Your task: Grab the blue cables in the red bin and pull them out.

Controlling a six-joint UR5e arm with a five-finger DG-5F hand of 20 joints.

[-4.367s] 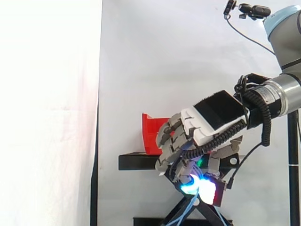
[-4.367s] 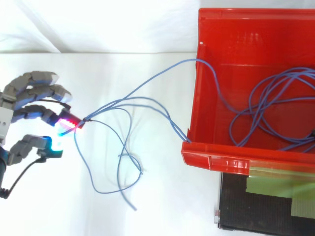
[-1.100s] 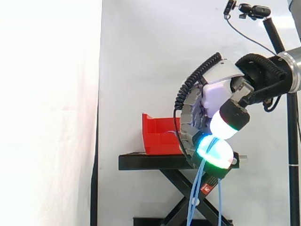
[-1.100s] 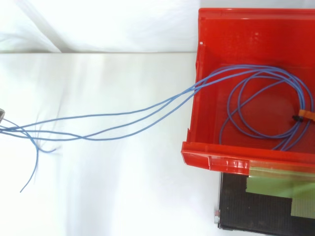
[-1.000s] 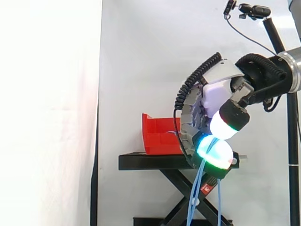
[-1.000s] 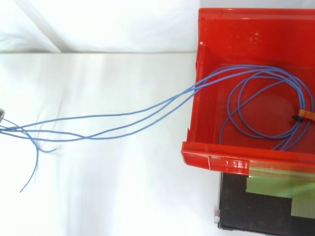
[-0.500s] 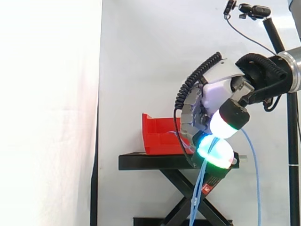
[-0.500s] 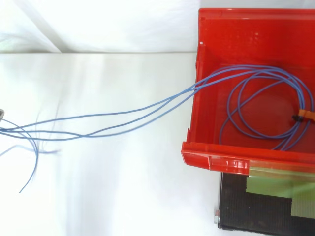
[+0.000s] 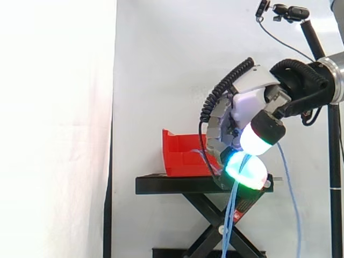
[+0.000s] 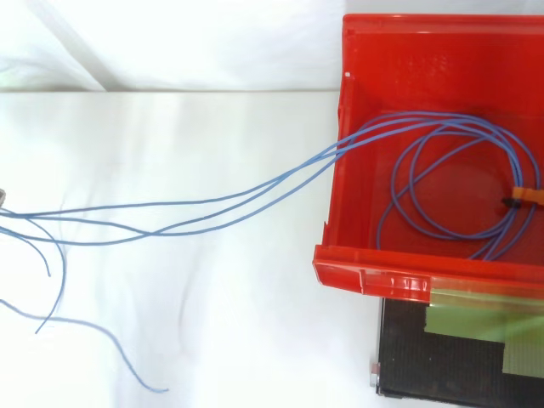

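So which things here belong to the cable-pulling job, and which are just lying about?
Job: hand, shut on the blue cables; red bin they trail out of.
Just there: black stand, white curtain, camera on its pole.

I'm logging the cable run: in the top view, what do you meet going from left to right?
Loose ends of the blue cables → their long strands running rightward → left wall of the red bin → cable loops coiled inside the bin → orange tie on the loops.
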